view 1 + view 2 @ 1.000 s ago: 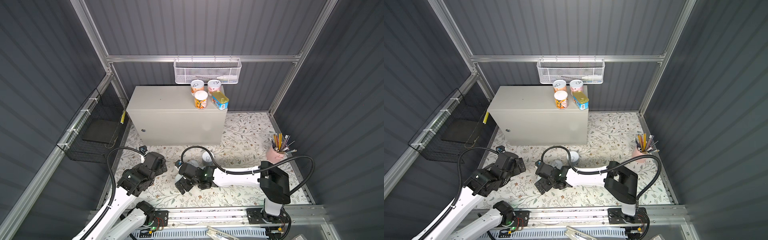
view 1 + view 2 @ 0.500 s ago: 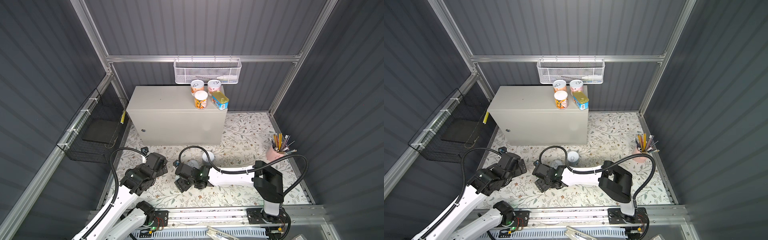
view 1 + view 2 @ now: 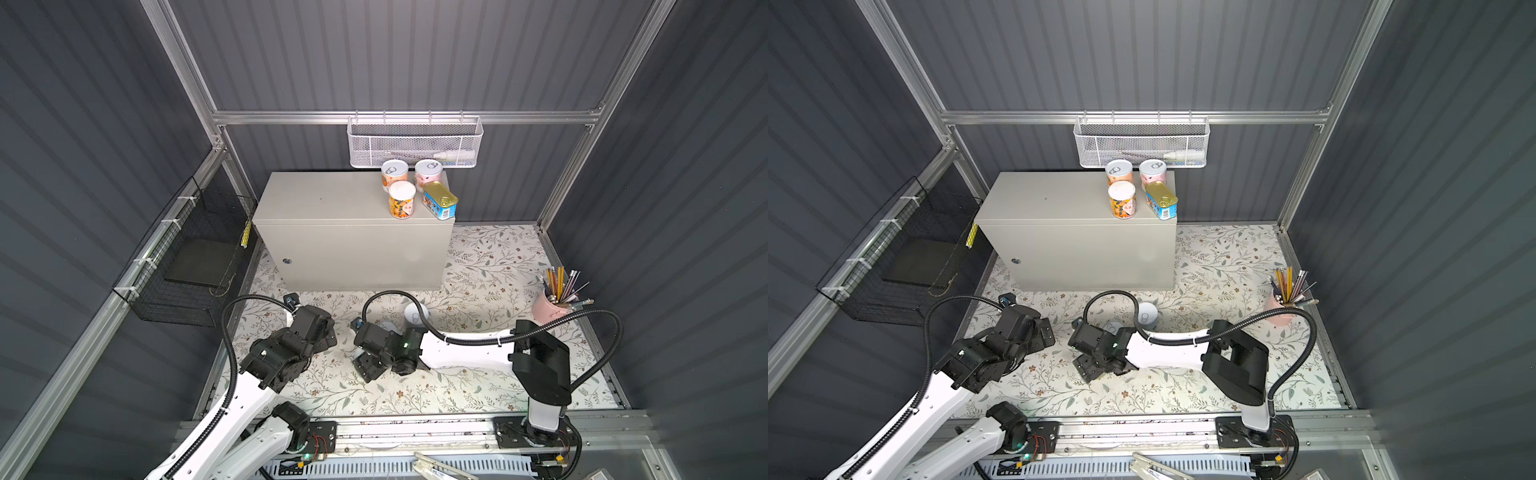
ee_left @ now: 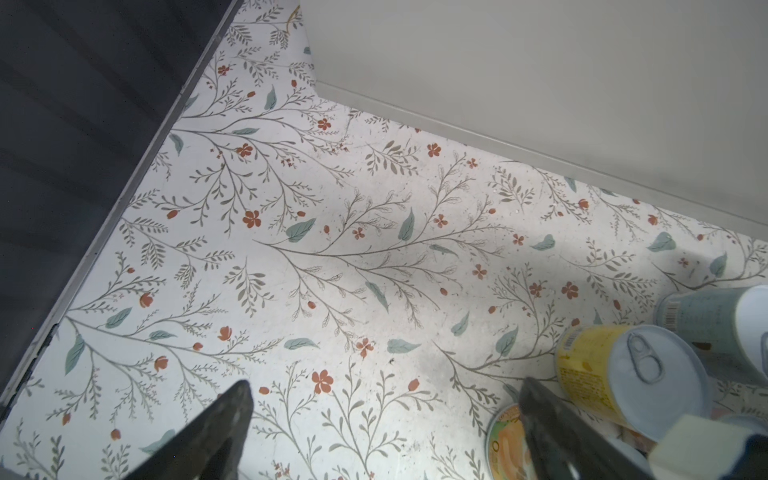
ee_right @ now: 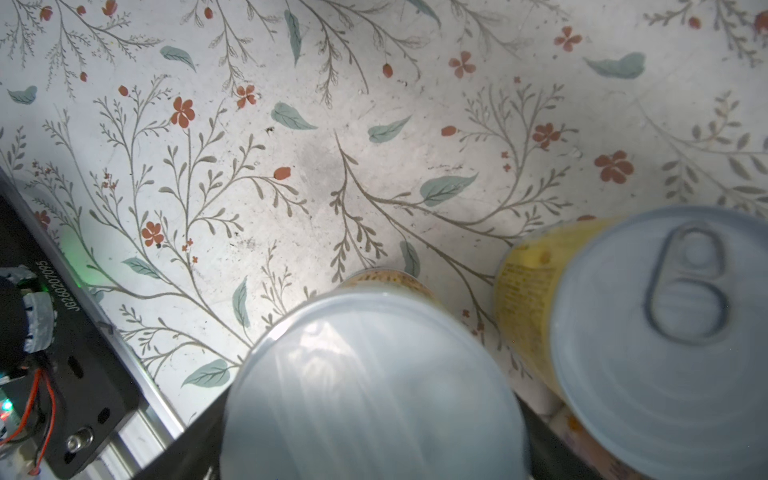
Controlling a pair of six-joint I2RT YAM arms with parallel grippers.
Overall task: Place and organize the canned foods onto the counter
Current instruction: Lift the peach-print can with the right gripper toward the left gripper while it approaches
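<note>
The beige counter (image 3: pixel 332 199) carries three round cans (image 3: pixel 402 199) and a blue gold-topped tin (image 3: pixel 439 201) at its right end. In the right wrist view my right gripper (image 5: pixel 374 449) is shut on a white-lidded can (image 5: pixel 370 374) standing on the floral floor, with a yellow pull-tab can (image 5: pixel 665 332) close beside it. In both top views that gripper (image 3: pixel 368 353) hides the held can, and a pale blue can (image 3: pixel 415 312) stands just behind. My left gripper (image 4: pixel 386 384) hangs open over bare floor, left of the orange-labelled can (image 4: pixel 505 444).
A white mesh basket (image 3: pixel 415 141) hangs on the back wall above the counter. A black wire basket (image 3: pixel 195 257) is fixed to the left wall. A pink pencil cup (image 3: pixel 555 307) stands at the right wall. The arms' rail (image 3: pixel 415 428) runs along the front.
My right gripper has closed from wide open onto the white-lidded can and shifted slightly left. The left arm has edged a little toward it.
</note>
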